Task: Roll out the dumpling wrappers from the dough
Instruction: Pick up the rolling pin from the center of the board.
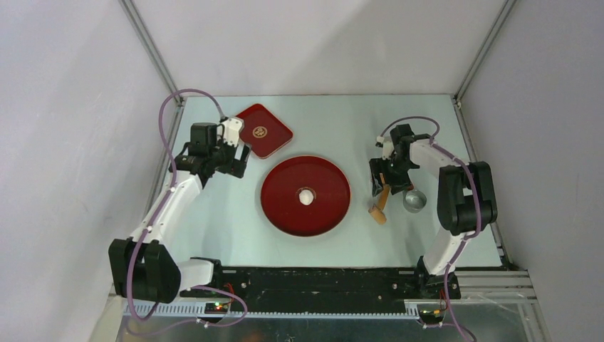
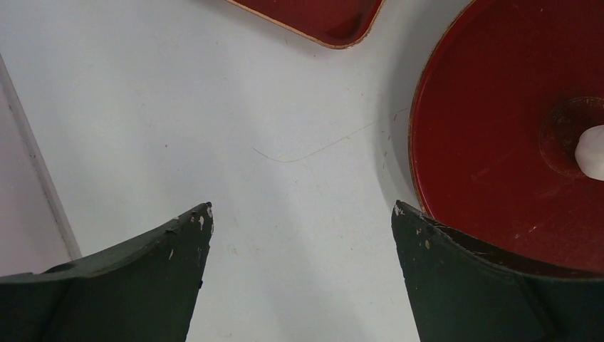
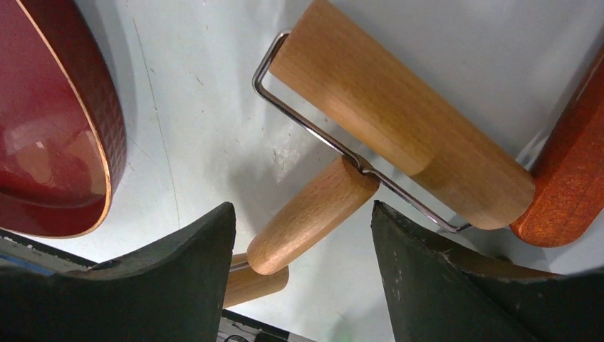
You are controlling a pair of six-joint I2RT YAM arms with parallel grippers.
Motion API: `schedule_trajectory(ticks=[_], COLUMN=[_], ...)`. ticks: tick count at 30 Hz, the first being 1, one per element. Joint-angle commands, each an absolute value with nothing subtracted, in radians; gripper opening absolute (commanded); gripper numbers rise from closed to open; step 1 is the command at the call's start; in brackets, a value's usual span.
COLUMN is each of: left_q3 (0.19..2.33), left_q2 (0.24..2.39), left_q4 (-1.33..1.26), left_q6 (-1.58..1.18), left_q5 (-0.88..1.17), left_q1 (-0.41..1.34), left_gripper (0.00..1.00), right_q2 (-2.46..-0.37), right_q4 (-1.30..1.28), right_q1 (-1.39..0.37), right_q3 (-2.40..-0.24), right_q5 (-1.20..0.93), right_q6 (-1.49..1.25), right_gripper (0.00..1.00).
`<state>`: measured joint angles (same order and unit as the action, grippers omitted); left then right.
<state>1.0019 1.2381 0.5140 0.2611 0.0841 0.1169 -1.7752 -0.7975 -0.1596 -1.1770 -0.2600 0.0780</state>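
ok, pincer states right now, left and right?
Left pincer: open, empty.
Right pincer: open, straddling the roller handle, not clamped.

Roller (image 3: pixel 399 135): smooth pale wood w/ shiny metal wire frame (image 3: pixel 313 132). Round red plate (image 2: pixel 498 178): glossy, lacquer-like. Surface (image 2: pixel 285 107): matt, pale, lightly scuffed. Left hand (image 2: pixel 302 214) fingers (image 2: pixel 142 285): matt black, chipped.

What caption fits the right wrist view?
Open right gripper straddling the handle of the rolling pin, red plate at left.

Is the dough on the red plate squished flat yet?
Not yet: the dough is a small rounded lump at the round plate's middle.
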Motion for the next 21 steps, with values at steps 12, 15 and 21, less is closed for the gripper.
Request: schedule_trajectory(ticks=[12,15,21], left_q3=[0.991,1.002,1.109], left_q2=[1.155,1.162,1.235], left_q4=[0.464,0.460,0.458], left_q6=[0.215,0.204,0.180], left_q5=[0.146,0.159,0.227], left_q1=[0.086,0.086,0.105], left_gripper=[1.00,1.00,1.00], right_q2=[-1.873,-1.815,-1.681], right_q4=[-0.765,-0.761,-0.747], right_q1=[-0.208,-0.233,-0.318], right_q3=[-1.222,-1.227,-1.242], right_q5=[-0.173,-0.128,-0.036], right_q6=[0.117,0.144,0.240], right_gripper=[0.40,0.17,0.00])
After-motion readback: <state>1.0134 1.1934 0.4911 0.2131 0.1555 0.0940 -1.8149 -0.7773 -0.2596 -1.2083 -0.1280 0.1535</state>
